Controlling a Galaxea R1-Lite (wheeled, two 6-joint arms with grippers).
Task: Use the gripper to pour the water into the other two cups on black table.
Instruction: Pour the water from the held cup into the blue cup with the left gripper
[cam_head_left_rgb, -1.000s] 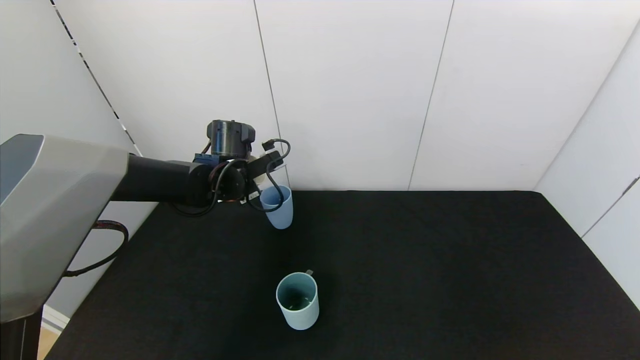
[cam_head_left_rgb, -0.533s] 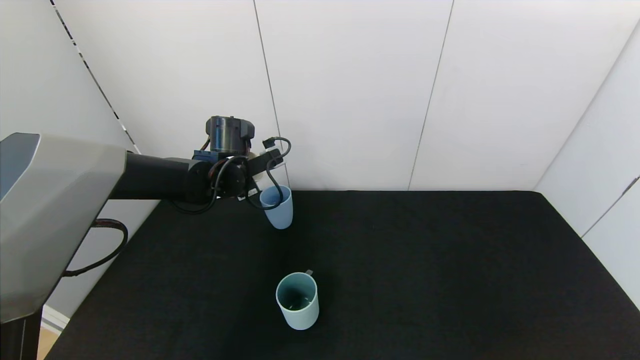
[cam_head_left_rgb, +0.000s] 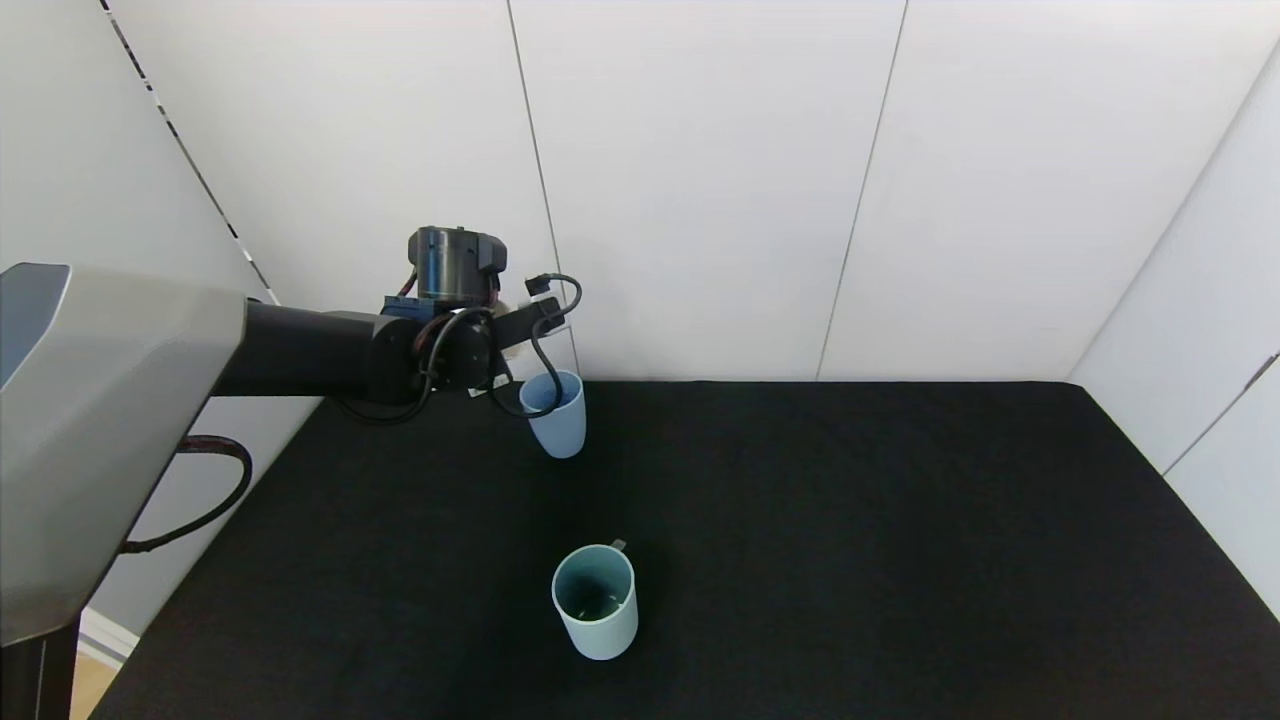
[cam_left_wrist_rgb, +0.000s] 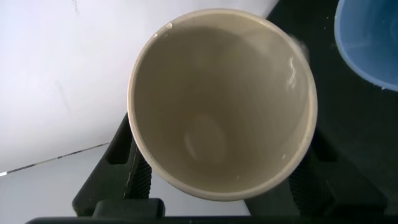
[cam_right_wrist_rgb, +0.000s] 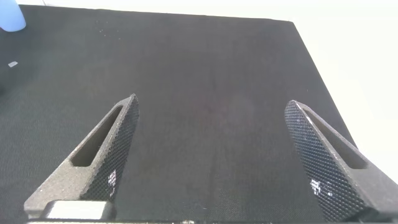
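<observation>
Surface: black table (cam_head_left_rgb: 850, 520) bounded by white wall panels (cam_head_left_rgb: 700, 180).
Left gripper (cam_left_wrist_rgb: 221, 180): we see it clamped on a beige cup (cam_left_wrist_rgb: 221, 106), raised at the table's far left, just beside the pale blue tumbler (cam_head_left_rgb: 556, 414).
Beige cup: its inside looks wet, with droplets near the rim; we cannot tell whether any water remains.
Pale blue tumbler: upright near the back wall.
Teal mug (cam_head_left_rgb: 596, 600): upright, nearer to us, well apart from the tumbler.
Right gripper (cam_right_wrist_rgb: 217, 162): fingers spread wide, holding nothing, above bare table.
</observation>
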